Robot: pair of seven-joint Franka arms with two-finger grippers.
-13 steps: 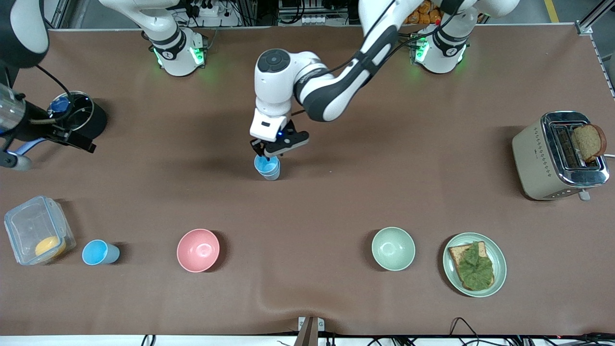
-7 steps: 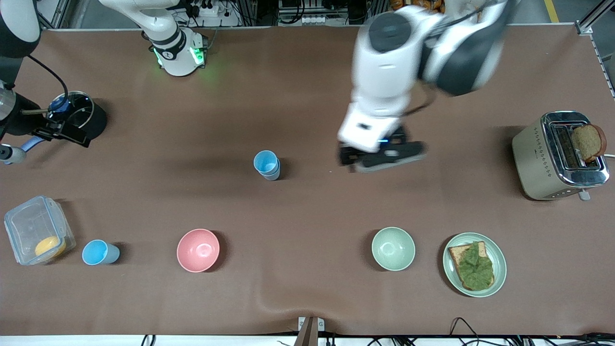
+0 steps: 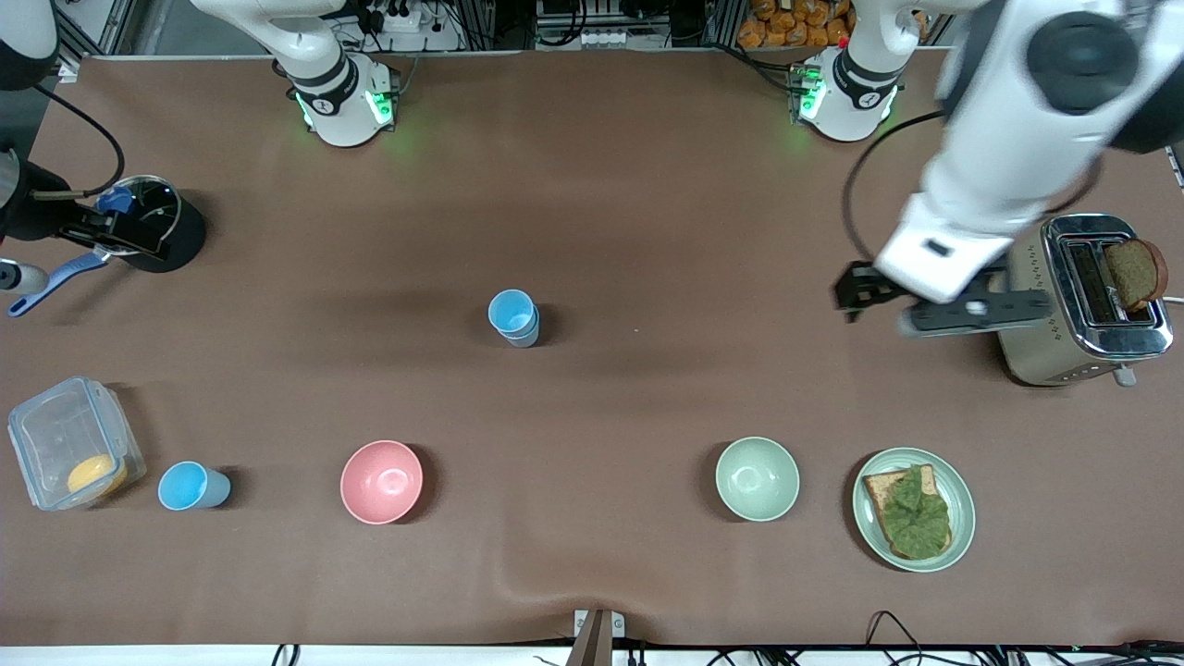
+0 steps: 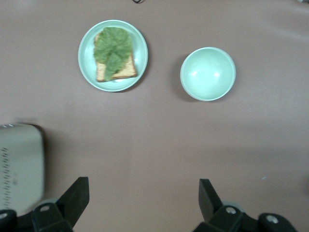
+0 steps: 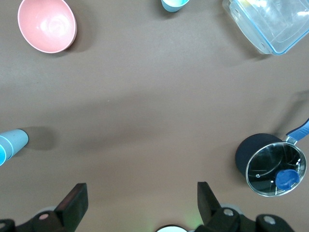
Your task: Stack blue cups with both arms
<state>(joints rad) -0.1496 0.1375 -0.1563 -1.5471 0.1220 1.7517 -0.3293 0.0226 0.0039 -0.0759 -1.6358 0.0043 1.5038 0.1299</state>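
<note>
Mid-table, two cups [image 3: 514, 317] stand nested, apparently so a third can drop in; that cup [image 3: 191, 487] waits beside the box [image 3: 65, 444]. Left claw [image 3: 934, 305], apart, hangs by the toaster [image 3: 1064, 305]; right claw [image 5: 140, 203], apart, near the pot [image 3: 153, 222].

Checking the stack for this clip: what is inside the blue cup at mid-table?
A second blue cup sits nested in the lower cup, its sky-blue inside showing empty. The lower cup's interior is covered.
</note>
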